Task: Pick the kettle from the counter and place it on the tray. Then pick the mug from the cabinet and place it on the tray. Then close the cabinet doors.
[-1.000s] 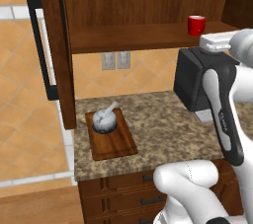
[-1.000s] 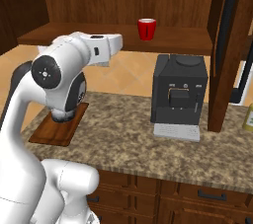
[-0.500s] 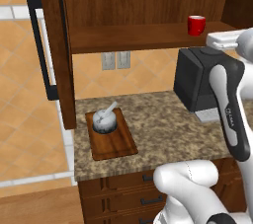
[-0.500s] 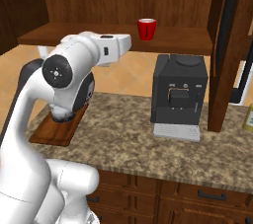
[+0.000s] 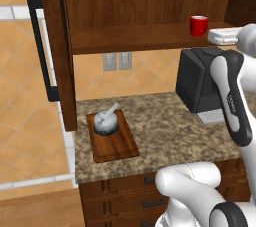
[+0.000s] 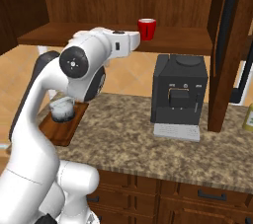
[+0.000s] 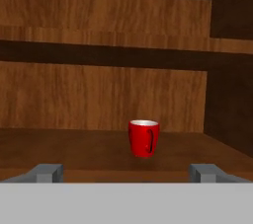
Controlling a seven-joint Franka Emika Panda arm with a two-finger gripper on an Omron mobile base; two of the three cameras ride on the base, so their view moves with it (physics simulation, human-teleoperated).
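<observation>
A: Scanning the left base view from its left edge, I get the open cabinet door [image 5: 56,46] with its black bar handle, then the tray [image 5: 113,138] at centre-left on the counter [image 5: 165,136].

B: And the kettle [image 5: 106,122] sits on the tray's far half, so that step looks done. The near half is bare, presumably room for the mug.

A: Moving right, the black coffee machine [image 5: 200,86] stands at centre-right, and above it, in the upper right of the frame, the red mug [image 5: 198,25] sits upright on the cabinet [image 5: 145,1] shelf.

B: The gripper [image 5: 224,35] is just right of the mug there, at shelf height. Lined up for a level reach, I'd say.

A: In the hand view the mug [image 7: 144,138] is at centre, handle turned toward the camera. The two fingertips [image 7: 47,172] stand at lower left and lower right, spread as wide as they go, nothing between them.

B: Wide enough to straddle the mug, then. It stands well apart from them, further back on the shelf.

A: So the next move is likely straight forward, then a squeeze.

B: The second door [image 6: 225,50] in the right base view hangs open at the right side of the frame.
</observation>
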